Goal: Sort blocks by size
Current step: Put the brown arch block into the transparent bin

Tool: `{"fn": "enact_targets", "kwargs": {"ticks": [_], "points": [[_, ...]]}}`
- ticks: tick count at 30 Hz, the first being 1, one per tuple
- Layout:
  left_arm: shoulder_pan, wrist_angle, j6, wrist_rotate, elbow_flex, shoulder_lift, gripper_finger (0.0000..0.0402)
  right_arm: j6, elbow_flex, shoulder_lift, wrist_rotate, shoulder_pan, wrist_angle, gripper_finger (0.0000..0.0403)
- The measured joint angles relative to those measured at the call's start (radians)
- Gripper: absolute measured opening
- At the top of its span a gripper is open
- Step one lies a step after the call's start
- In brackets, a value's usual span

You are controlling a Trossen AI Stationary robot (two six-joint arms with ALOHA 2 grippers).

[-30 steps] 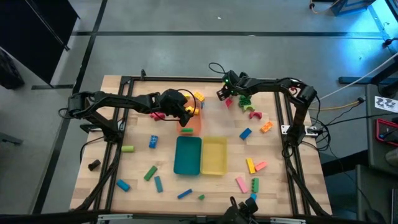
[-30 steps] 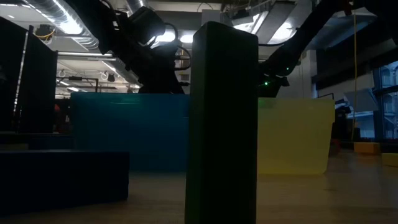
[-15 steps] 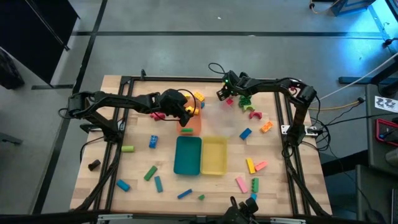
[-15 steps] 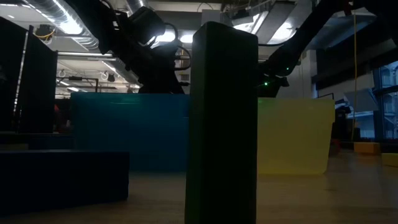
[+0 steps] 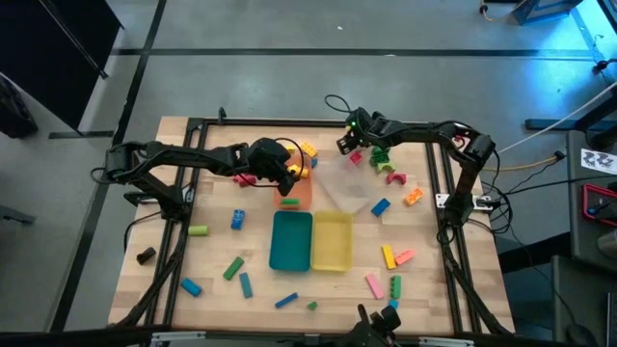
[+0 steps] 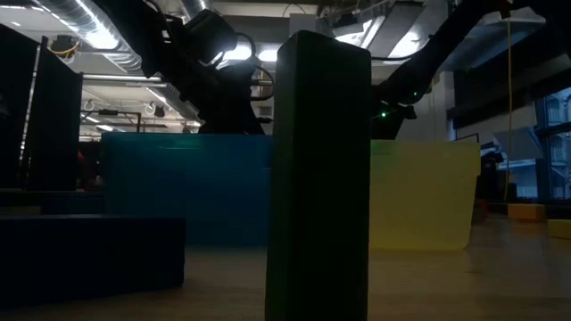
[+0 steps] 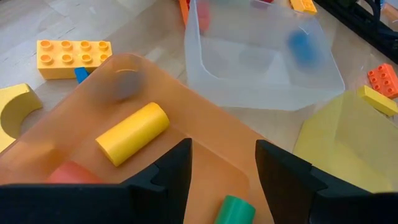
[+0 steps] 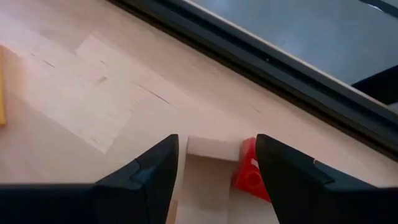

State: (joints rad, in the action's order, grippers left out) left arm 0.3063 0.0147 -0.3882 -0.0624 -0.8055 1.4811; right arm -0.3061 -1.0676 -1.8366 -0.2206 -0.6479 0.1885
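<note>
My left gripper (image 5: 289, 176) hangs open over the orange tray (image 5: 303, 193). The left wrist view shows its fingers (image 7: 222, 168) above the tray floor, where a yellow cylinder (image 7: 132, 132), a green cylinder (image 7: 235, 210) and a red piece (image 7: 68, 173) lie. My right gripper (image 5: 344, 146) stands open at the far end of the clear tray (image 5: 347, 188). The tray's rim (image 8: 211, 147) and a red block (image 8: 250, 171) lie between its fingers (image 8: 216, 168). Several blocks lie loose on the table, among them a blue one (image 5: 381, 206) and an orange one (image 5: 413, 196). My right gripper slants down from the far right, with the clear tray's far rim (image 8: 211, 147) and the red block (image 8: 250, 171) between its open fingers. Whether a finger touches either of them I cannot tell.
The teal tray (image 5: 291, 241) and the yellow tray (image 5: 333, 241) stand side by side near the table's middle. A yellow brick (image 7: 73, 55) and a yellow arch (image 7: 15, 112) lie beside the orange tray. A dark green block (image 6: 321, 178) stands upright right before the low camera.
</note>
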Motion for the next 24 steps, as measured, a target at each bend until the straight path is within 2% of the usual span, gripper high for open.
{"fn": "enact_targets", "kwargs": {"ticks": [24], "points": [[0.0, 0.0, 0.008, 0.0, 0.0, 0.0, 0.0162, 0.0, 0.015, -0.001, -0.016, 0.0, -0.013, 0.0214]]}}
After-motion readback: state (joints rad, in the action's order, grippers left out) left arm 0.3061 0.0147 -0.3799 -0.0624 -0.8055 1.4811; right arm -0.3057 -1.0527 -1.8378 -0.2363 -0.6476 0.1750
